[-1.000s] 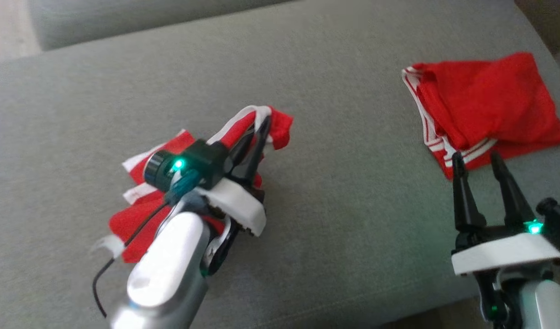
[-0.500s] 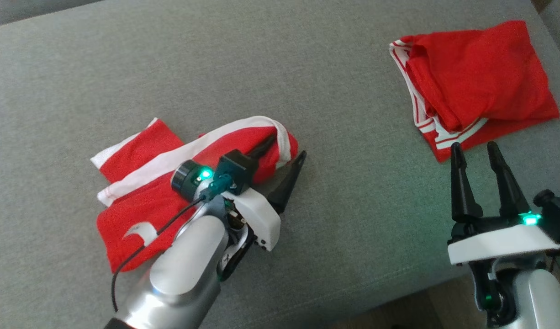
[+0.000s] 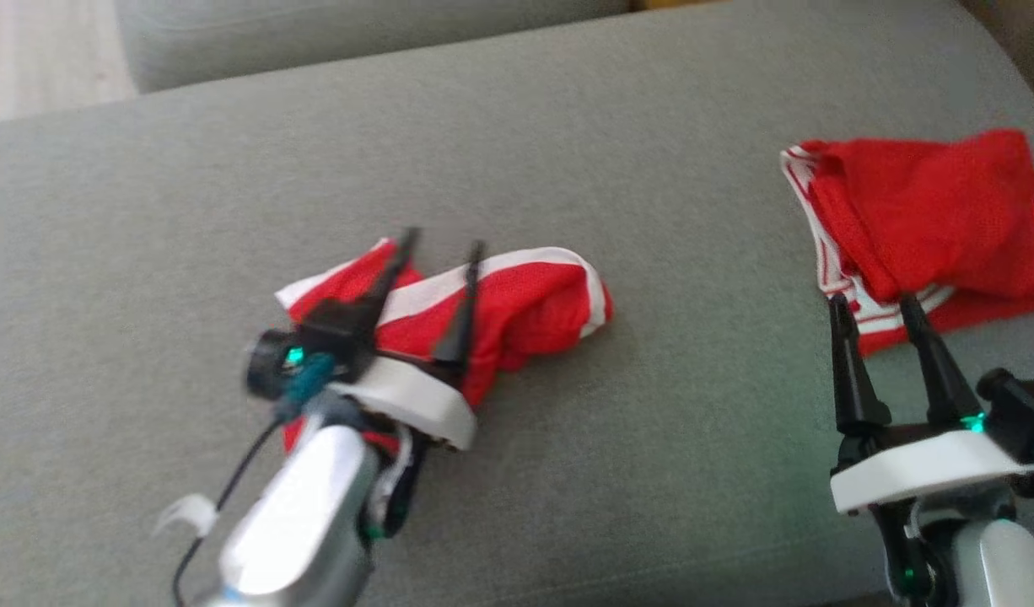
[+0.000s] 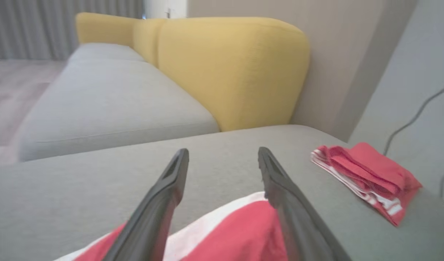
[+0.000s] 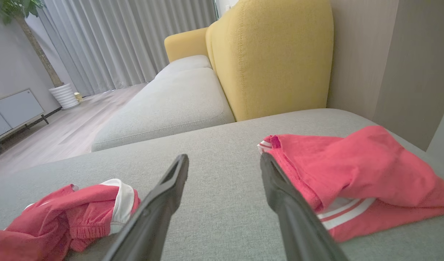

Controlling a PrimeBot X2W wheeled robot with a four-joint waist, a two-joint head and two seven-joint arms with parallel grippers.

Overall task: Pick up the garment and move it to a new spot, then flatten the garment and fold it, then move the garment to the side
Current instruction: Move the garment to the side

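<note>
Loosely bunched, the garment (image 3: 534,308) lies near the middle of the grey cushion (image 3: 652,169), a red cloth with a white band curling round its right end and a white edge at its upper left. From the right wrist view its gathered waistband shows in the folds (image 5: 80,214).

The left pincer (image 3: 445,239) stands over the garment with its jaws wide apart and nothing between them; the left wrist view shows red and white cloth (image 4: 243,232) low between the two fingers (image 4: 223,149). Whether a finger touches the cloth cannot be told. The right pincer (image 3: 870,301) is also spread wide and empty, its tips just beside a folded garment (image 3: 939,211), red with white stripes, well apart at the cushion's right.

The left arm hides the garment's near part, and the head view is smeared there. The frame cuts off the folded garment's right edge. A yellow backrest (image 4: 236,72) rises behind the cushion.
</note>
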